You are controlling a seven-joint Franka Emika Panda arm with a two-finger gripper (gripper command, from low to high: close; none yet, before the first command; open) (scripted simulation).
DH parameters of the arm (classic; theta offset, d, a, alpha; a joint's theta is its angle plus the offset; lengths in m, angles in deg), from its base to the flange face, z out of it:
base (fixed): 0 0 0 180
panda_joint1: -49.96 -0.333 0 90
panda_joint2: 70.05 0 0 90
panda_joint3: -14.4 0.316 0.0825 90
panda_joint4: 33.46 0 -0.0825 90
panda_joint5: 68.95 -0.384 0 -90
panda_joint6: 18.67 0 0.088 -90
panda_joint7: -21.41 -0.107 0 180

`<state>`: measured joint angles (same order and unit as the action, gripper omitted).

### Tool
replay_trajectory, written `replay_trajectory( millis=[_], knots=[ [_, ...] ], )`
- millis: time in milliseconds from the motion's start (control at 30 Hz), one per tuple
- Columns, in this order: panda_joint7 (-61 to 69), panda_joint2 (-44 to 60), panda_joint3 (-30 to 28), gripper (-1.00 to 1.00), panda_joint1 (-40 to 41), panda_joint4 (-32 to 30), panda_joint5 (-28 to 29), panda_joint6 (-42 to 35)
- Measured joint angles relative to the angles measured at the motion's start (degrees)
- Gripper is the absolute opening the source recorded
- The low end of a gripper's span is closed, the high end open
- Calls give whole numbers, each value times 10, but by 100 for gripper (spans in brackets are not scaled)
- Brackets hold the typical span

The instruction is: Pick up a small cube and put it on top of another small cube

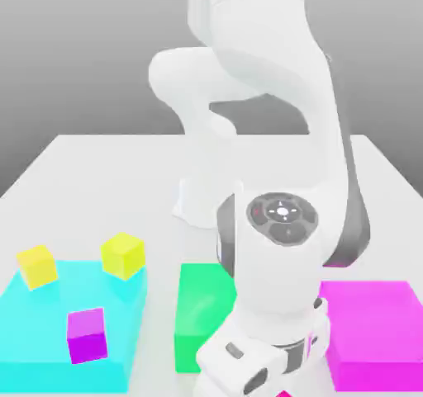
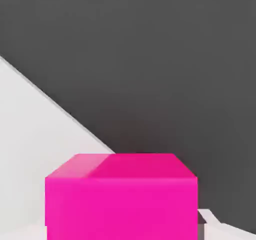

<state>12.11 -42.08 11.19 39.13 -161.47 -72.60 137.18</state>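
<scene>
In the hand view, a small hot-pink cube (image 2: 121,196) sat right in front of the camera, and the pale fingertips (image 2: 210,218) of the gripper showed at its lower side. The jaws were pressed together on this cube, so the gripper was pinching it. Behind the cube there was a white table surface (image 2: 35,149) and a dark grey background.

In the exterior view, the white robot arm (image 1: 277,222) bent down low at the front of the table (image 1: 99,172), and its hand reached the lower edge of the picture. Behind the arm lay a flat green pad (image 1: 198,313). On the exterior view's right lay a flat magenta pad (image 1: 376,329). On the exterior view's left lay a flat cyan pad (image 1: 49,337). A small purple cube (image 1: 87,335) stood on the cyan pad. A small yellow cube (image 1: 36,266) sat at its far left corner, and a second small yellow cube (image 1: 124,255) sat at its far right corner. The three cubes were apart from each other.
</scene>
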Motion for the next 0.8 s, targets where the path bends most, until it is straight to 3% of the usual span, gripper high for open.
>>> replay_trajectory(
  millis=[167, 533, 667, 700, 800],
  knots=[
    [11, -92, -22, -100, 10, -22, 16, -69],
    [166, -261, -120, -100, 151, -82, 34, -177],
    [198, -220, -112, -100, 160, -98, 8, -123],
    [203, -204, -110, 100, 161, -102, 1, -104],
    [203, -204, -110, 100, 161, -102, 1, -104]
  ],
)
